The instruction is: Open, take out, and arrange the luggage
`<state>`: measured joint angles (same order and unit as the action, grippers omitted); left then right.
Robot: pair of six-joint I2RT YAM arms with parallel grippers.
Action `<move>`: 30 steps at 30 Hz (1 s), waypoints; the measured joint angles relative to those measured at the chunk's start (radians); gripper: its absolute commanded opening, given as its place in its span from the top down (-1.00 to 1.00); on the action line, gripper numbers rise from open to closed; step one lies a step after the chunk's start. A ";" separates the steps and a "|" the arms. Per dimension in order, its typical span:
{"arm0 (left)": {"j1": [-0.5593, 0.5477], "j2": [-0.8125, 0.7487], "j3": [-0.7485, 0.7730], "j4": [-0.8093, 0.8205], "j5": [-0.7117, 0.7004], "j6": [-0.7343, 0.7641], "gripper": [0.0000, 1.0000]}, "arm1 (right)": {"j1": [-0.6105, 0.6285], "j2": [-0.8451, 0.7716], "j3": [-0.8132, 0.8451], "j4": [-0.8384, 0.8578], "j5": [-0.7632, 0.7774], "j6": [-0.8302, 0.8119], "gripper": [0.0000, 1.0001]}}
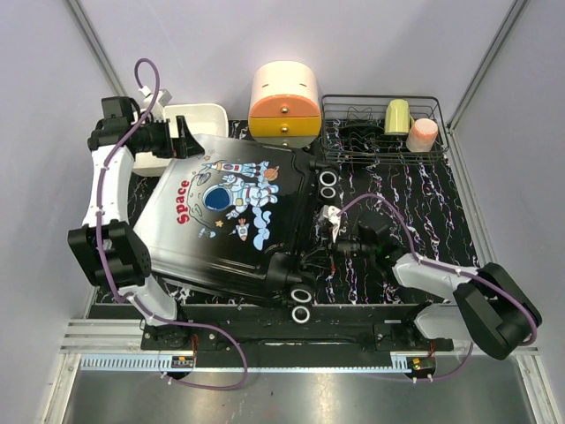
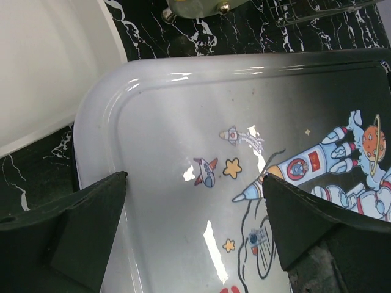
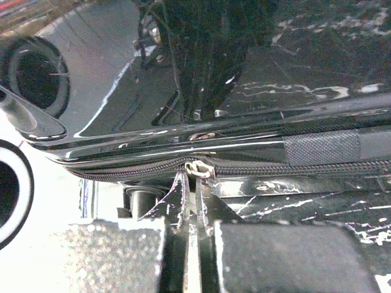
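Your right gripper (image 3: 192, 190) is closed, apparently pinching the zip pull (image 3: 198, 169) on the wheel edge of the luggage (image 1: 221, 221), which lies flat mid-table. The zip runs crosswise to its fingers. Your left gripper (image 2: 194, 180) hangs wide over the white corner.

Bright, even overhead light fills the top view, casting soft shadows on the dark desk (image 1: 424, 221). In the left wrist view, white glare streaks cross the glossy shell of the luggage (image 2: 171, 152), while the left hand (image 2: 194, 177) sits dark and soft-edged in the foreground. The right wrist view is dimmer and grainy, blown out white at lower left, the right hand (image 3: 192, 183) blurred.
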<state>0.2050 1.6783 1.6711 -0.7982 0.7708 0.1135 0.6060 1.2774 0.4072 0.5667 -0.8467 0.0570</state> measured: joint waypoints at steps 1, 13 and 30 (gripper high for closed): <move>-0.007 0.009 0.013 -0.004 -0.010 0.010 -0.97 | 0.004 -0.013 0.000 -0.019 0.016 -0.002 1.00; -0.024 0.098 0.123 -0.051 -0.022 0.057 -0.97 | -0.237 0.122 0.159 -0.108 -0.034 -0.056 1.00; 0.037 0.109 0.161 -0.159 0.088 0.069 -0.98 | -0.386 0.271 0.266 0.013 -0.081 -0.065 -0.42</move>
<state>0.2417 1.7870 1.8324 -0.9577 0.8585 0.1829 0.2195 1.5482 0.6735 0.5797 -0.9279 -0.0078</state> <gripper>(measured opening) 0.987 0.664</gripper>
